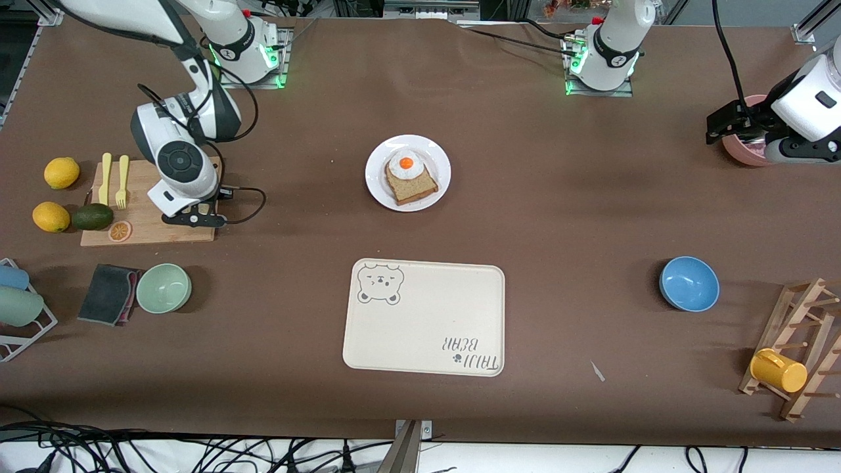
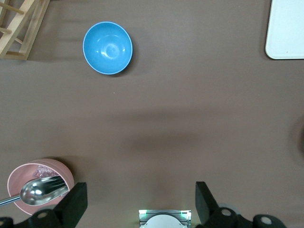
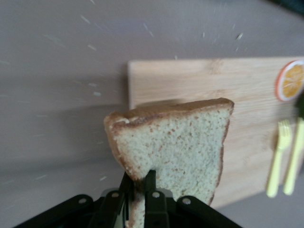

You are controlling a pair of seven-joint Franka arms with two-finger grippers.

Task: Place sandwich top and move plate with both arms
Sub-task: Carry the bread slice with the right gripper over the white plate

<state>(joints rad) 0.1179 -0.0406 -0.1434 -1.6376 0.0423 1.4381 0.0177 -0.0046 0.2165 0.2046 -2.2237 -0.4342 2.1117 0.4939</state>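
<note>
Right now the right gripper (image 3: 137, 190) has its fingers pinched on the lower edge of the sandwich top (image 3: 175, 147), which stands upright in the grip with its brown crust showing along the rounded edge. It hangs over the wooden cutting board (image 1: 151, 226) at the right arm's end of the table. On that board lie a yellow knife and a yellow fork side by side and an orange slice (image 1: 119, 230) at the corner nearer the front camera. Just off the board's edge sit two lemons (image 1: 61, 173) and an avocado (image 1: 92, 216). Nearer the camera from the board, a dark folded cloth lies touching a pale green bowl (image 1: 163, 288).

In mid-table the plate (image 1: 374, 174) holds a darker toast slice (image 1: 412, 187) with a fried egg (image 1: 406, 164) on top. The cream tray (image 1: 427, 322) with the bear drawing lies nearer the camera than the plate, well apart from it.

Over at the left arm's end, the left gripper (image 2: 137, 202) waits with its fingers spread wide and nothing between them, just beside a pink bowl (image 2: 40, 183) with a metal spoon (image 2: 40, 191) in it. A blue bowl (image 1: 688, 283) sits nearer the camera, and a wooden rack (image 1: 798, 348) carries a yellow mug (image 1: 777, 370).
</note>
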